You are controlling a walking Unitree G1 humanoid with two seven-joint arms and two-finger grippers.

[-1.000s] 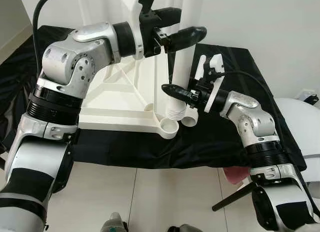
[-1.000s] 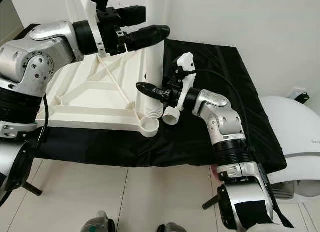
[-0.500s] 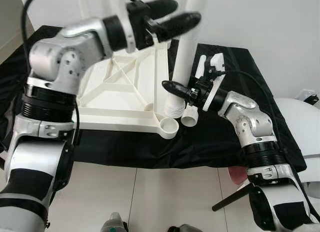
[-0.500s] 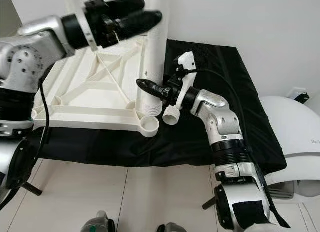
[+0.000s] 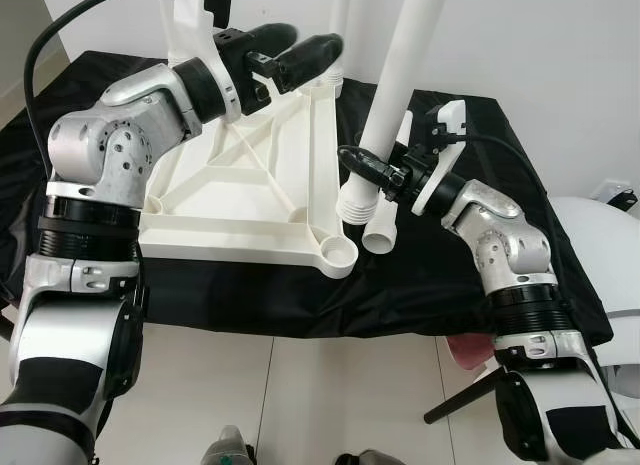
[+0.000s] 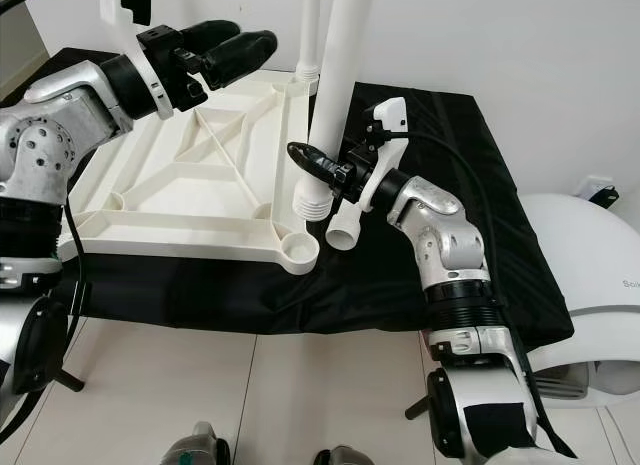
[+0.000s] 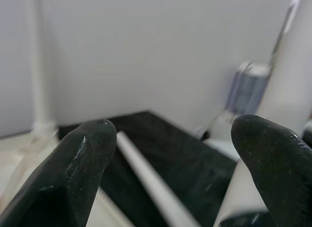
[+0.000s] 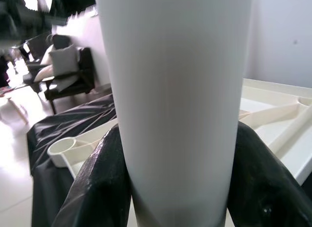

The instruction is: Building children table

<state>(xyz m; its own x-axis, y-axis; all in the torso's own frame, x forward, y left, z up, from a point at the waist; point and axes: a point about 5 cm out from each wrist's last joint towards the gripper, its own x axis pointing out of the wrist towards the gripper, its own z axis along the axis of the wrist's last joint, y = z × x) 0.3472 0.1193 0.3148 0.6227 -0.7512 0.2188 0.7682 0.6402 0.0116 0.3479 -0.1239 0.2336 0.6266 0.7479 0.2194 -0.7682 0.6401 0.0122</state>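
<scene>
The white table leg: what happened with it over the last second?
The left gripper, jaws open, let go of the white leg and drew back over the tabletop. The right gripper closed on the leg, which now leans, threaded end off the corner socket. The tabletop stayed put.

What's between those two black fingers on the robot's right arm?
A white table leg. The right gripper clamps it on both sides, as the right wrist view shows; its threaded end hangs beside the tabletop's corner socket.
</scene>
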